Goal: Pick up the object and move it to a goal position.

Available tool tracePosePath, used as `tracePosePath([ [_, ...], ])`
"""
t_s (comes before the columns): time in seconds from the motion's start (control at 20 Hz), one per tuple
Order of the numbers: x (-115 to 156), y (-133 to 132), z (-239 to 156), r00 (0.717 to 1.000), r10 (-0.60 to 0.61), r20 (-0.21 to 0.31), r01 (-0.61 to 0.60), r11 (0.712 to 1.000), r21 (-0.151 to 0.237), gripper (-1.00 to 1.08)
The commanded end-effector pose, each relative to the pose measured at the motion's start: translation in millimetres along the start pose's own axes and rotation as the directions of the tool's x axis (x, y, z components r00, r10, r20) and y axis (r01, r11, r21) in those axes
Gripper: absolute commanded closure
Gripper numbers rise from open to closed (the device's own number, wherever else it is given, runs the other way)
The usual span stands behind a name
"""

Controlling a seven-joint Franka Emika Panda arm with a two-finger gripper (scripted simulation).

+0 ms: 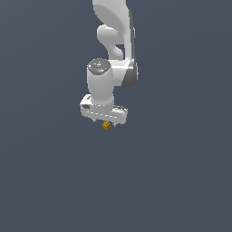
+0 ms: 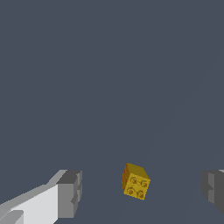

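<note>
**Object sits loose between open claw fingers**

The object [image 2: 135,182], low in the wrist frame, sits tilted between the claw's [image 2: 142,192] parted fingers [image 2: 70,192], touching neither. We judge that closing on its skewed faces could twist it free.

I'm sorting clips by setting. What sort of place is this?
A bare simulated workspace, it seems: a flat, featureless grey ground, one white arm's gripper, and a tiny yellow studded block between its open fingers.

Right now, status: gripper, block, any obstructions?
Gripper open, fingers straddling but not touching. Yellow block sits tilted between them, ungrasped. Nothing else in view on the grey surface.
</note>
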State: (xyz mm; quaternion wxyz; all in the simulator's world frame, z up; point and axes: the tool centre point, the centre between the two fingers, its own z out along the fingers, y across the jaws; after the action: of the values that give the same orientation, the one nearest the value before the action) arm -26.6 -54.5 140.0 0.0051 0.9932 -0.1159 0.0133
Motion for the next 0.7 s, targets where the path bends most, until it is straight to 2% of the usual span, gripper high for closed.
tracePosePath([
  [0.0,-13.8,5.0,16.4,0.997,0.073,0.007,-0.073,0.997,0.003,-0.92],
  [0.3,-43.4,16.2,46.6,0.975,0.221,0.021,-0.221,0.975,0.003,-0.92],
  [0.65,-63.2,24.1,63.8,0.950,0.312,0.027,-0.312,0.950,-0.001,-0.92],
])
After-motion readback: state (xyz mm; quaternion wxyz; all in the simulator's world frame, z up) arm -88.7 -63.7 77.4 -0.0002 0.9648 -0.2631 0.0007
